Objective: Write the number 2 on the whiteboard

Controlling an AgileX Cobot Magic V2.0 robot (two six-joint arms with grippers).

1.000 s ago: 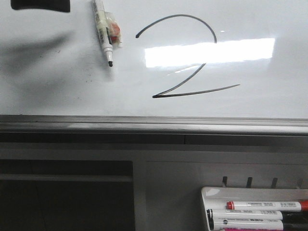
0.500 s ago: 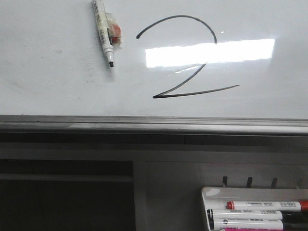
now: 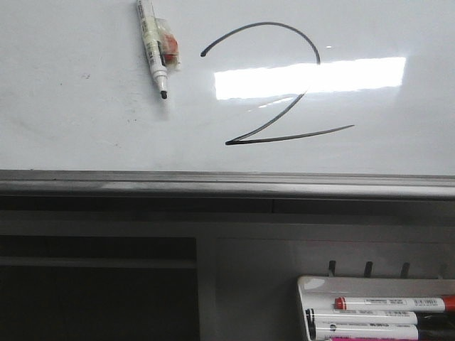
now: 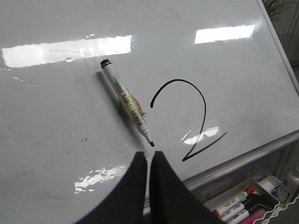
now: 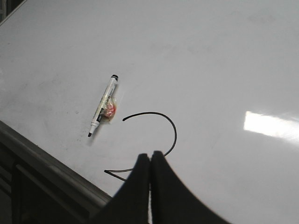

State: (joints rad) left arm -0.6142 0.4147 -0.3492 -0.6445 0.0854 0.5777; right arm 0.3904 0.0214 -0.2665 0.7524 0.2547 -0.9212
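The number 2 (image 3: 270, 24) is drawn in thin black line on the whiteboard (image 3: 85, 121), above its grey edge rail (image 3: 213, 183). An uncapped black marker (image 3: 155, 50) with an orange taped lump on its barrel rests on the board to the left of the 2, with nothing holding it. No gripper shows in the front view. In the left wrist view my left gripper (image 4: 148, 154) is shut and empty, just off the marker (image 4: 124, 95) tip, beside the 2 (image 4: 179, 80). My right gripper (image 5: 150, 155) is shut and empty, covering part of the 2 (image 5: 149, 112); the marker (image 5: 103, 105) lies apart from it.
A small white tray (image 3: 313, 284) hangs below the rail at the right and holds several markers (image 3: 391, 303). The same tray (image 4: 268, 184) shows in the left wrist view, with a white bottle (image 4: 290, 184) next to it.
A dark gripper and its shadow at the front view's top left corner one second ago have gone out of view. The marker and the 2 have not moved.
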